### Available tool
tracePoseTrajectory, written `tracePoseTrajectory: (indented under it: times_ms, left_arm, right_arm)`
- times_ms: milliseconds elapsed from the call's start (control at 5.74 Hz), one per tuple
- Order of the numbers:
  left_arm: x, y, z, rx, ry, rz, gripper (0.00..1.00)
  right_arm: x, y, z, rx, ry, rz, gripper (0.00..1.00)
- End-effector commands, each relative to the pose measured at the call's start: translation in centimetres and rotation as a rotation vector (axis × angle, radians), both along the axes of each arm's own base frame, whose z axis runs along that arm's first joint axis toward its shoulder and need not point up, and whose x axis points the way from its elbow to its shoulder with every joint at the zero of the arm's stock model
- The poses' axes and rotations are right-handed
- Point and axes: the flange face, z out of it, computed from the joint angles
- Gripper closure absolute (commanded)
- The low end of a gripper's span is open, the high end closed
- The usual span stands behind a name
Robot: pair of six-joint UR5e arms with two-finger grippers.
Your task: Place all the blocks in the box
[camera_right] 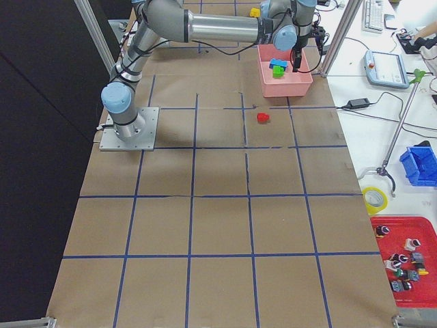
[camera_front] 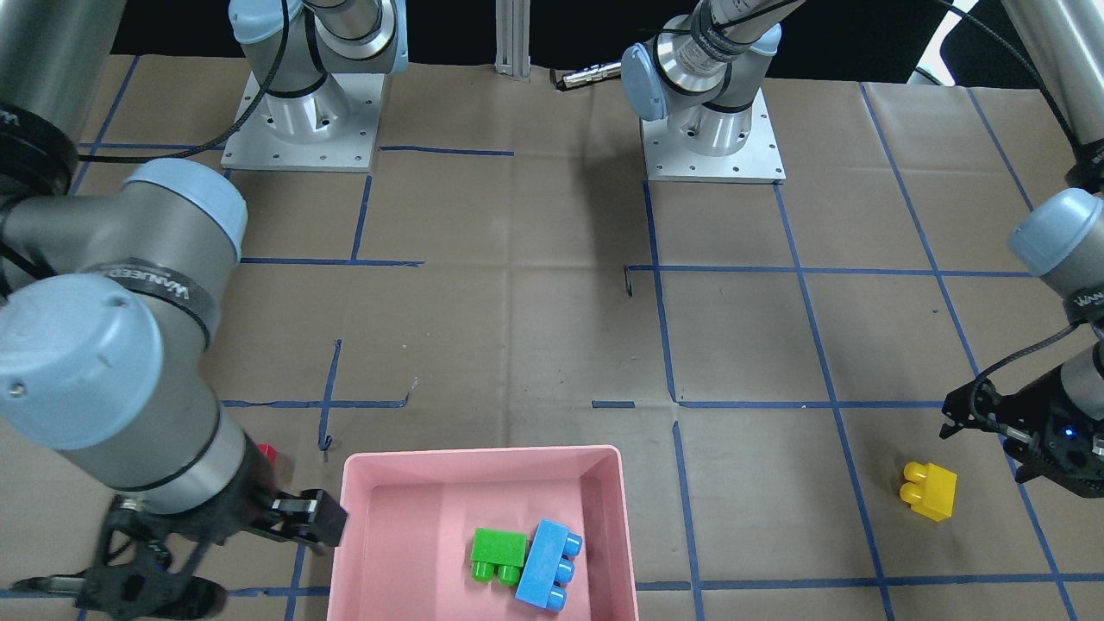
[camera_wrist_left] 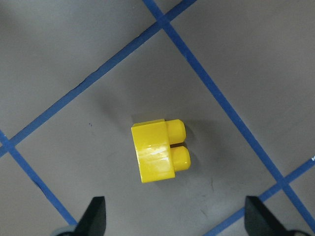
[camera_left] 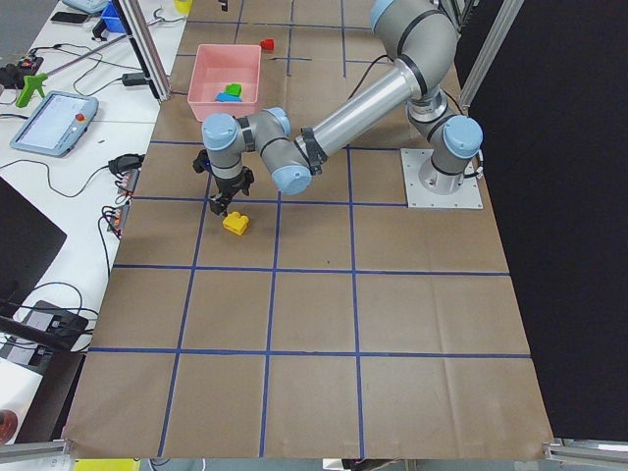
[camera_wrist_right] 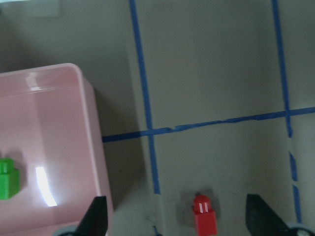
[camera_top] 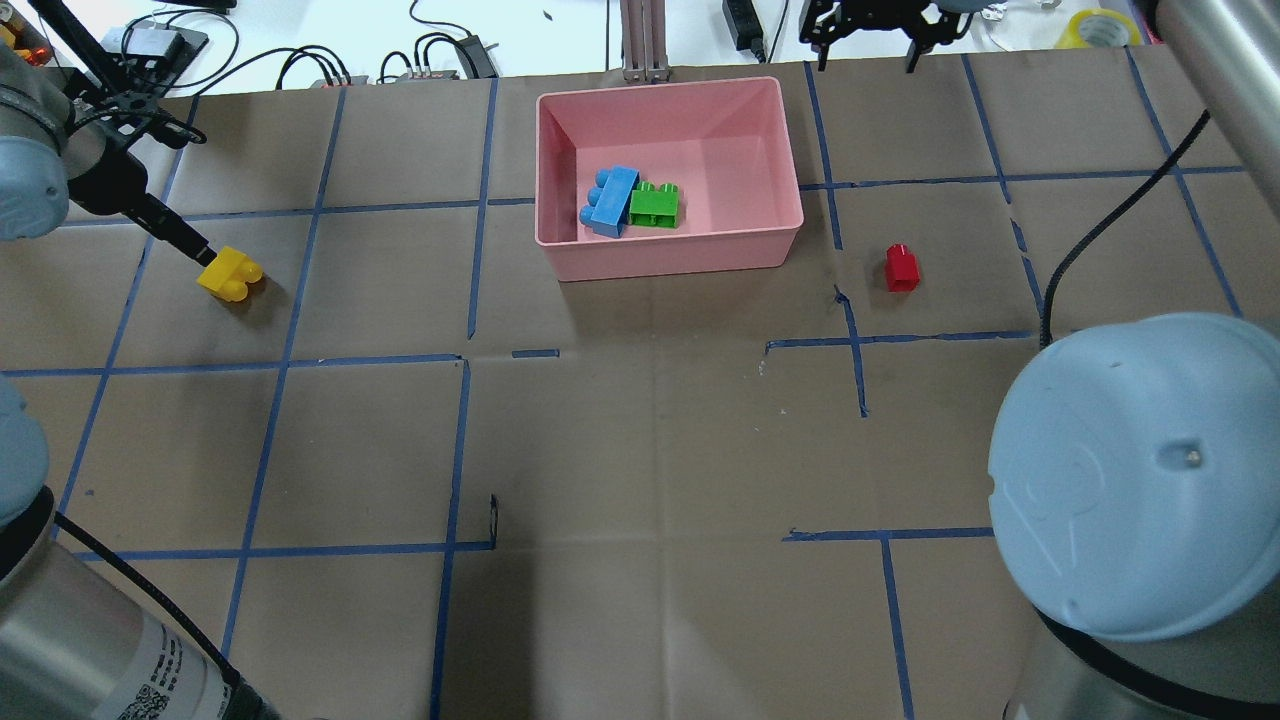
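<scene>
Underneath everything, a counter papered in brown is stretching out, and blue tape lines are dividing it into a grid. Two square metal base plates are carrying the arms. Beyond the far edge, a white bench is holding black cables and a yellow tape roll; a teach pendant is lying on the side bench.

The pink box is sitting at the far middle of the counter. Inside it, the blue brick and the green brick are lying side by side, touching, near the wall on the robot's left (both on their sides, studs pointing sideways).

The yellow brick is lying outside on the counter, well to the left of the box. The left gripper is hanging just over it with its fingers spread wide, gripping nothing.

The red brick is resting on the counter near the box's right wall, apart from it. The right gripper is hovering by that side, fingers likewise parted wide and empty.
</scene>
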Motion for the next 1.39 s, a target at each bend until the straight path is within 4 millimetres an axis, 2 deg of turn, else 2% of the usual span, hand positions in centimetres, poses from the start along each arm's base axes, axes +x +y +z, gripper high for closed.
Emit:
tracePoseTrajectory:
  times_ms: [0,348,697,871,1045,1220]
  left_arm:
    - [0.4,-1.0,-4.5,-0.015,0.022,0.032,0.01]
    - [0.3,-1.5,-7.0,-0.010,0.044,0.043,0.01]
    - [0.2,-1.8,-8.2,-0.018,0.042,0.037,0.01]
    - [0.3,-1.7,-8.2,-0.015,0.043,0.033,0.05]
    - [0.3,-1.7,-8.2,-0.014,0.041,0.030,0.19]
    - [0.5,-1.6,-8.1,-0.007,0.043,0.031,0.21]
  right_arm:
    - [-3.3,1.3,-4.6,0.103,0.046,0.032,0.03]
    - [-3.4,4.6,-10.0,0.070,0.049,0.053,0.06]
    - [-4.7,7.4,-16.3,0.024,0.045,0.073,0.06]
    - [-5.4,8.5,-18.1,0.021,0.044,0.062,0.06]
    - [-5.1,9.6,-19.7,0.043,0.042,0.064,0.07]
    - [-5.1,10.9,-21.3,0.071,0.038,0.064,0.07]
